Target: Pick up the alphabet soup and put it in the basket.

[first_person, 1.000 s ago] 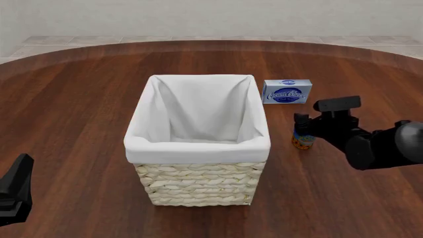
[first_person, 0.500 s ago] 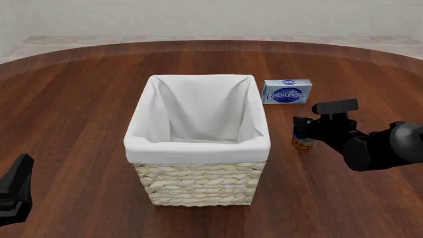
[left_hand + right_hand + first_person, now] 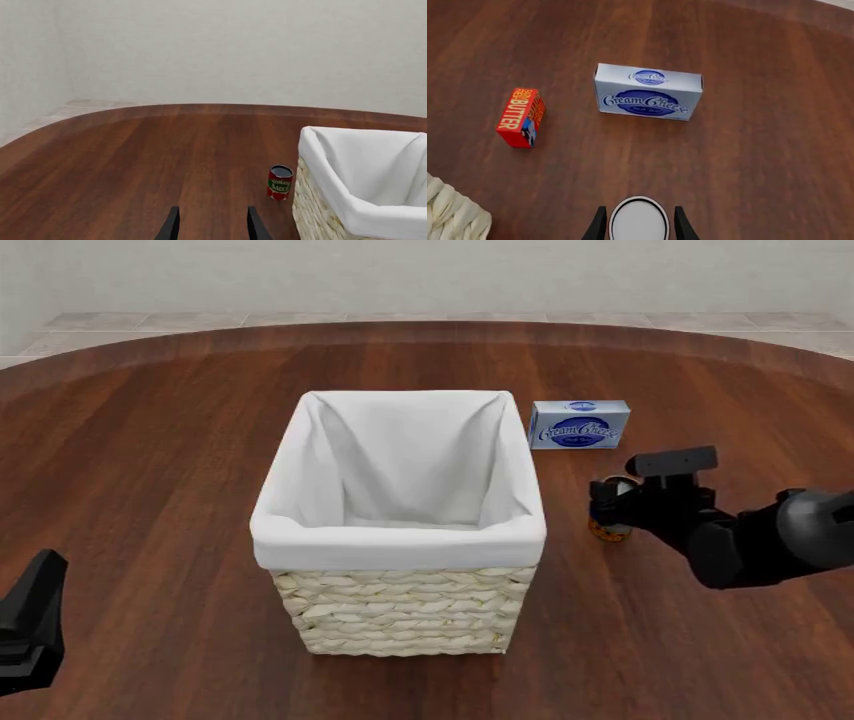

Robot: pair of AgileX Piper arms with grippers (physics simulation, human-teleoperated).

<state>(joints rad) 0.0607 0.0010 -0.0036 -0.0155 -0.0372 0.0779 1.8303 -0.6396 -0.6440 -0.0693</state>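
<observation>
The alphabet soup (image 3: 609, 529) stands on the table just right of the basket (image 3: 400, 532); only its orange base and a bit of silvery top show past my right gripper (image 3: 611, 506). In the right wrist view the alphabet soup's grey top (image 3: 638, 220) sits between the two fingers (image 3: 599, 226), and the right gripper (image 3: 639, 226) is open around it. The basket's woven corner (image 3: 450, 217) shows at that view's edge. My left gripper (image 3: 32, 618) rests low at the near left, far from the can, open and empty (image 3: 212, 229).
A blue-and-white cream cheese box (image 3: 579, 425) (image 3: 647, 92) lies beyond the can. A red butter box (image 3: 522, 117) lies between that box and the basket. A red tomato sauce can (image 3: 280, 182) stands behind the basket.
My right gripper has come down lower around the alphabet soup and shifted slightly nearer. The can, the basket and the left arm have stayed put.
</observation>
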